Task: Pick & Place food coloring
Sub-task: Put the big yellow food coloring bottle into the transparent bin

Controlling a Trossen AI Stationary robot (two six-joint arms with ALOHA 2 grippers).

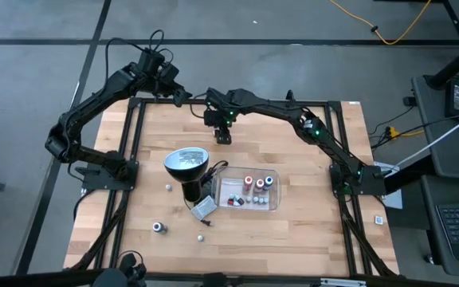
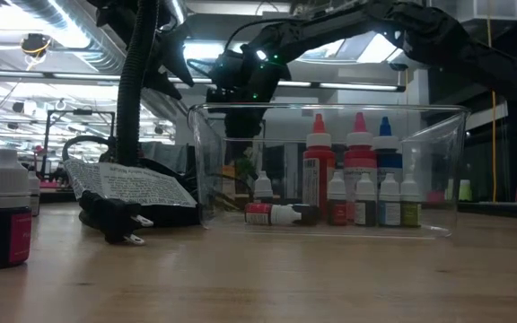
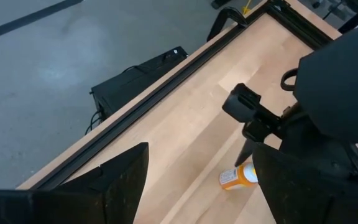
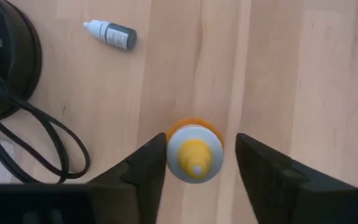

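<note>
Food coloring: one dark-bodied, white-capped bottle (image 2: pixel 1 208) stands nearest the low cam, at the desk's (image 1: pixel 293 231) front-left. Behind it, black lamp (image 1: pixel 188 169) w/ silvery round head, its cord and plug, a printed tag. Clear tray (image 1: pixel 272 205) mid-desk holds more bottles (image 2: pixel 359 179) – red and blue caps upright, small ones in a row, one lying on its side. Another small dark bottle (image 4: pixel 111 34) stands loose on the wood. Far side: orange bottle w/ yellow cap (image 4: pixel 194 152) stands upright between the right pincer's (image 4: pixel 194 163) fingers; they sit close on both sides, but can't tell if they touch it or grip it. Left pincer (image 3: pixel 197 180) spread, holding nothing, hovering at the far-left desk edge, facing the right arm.
</note>
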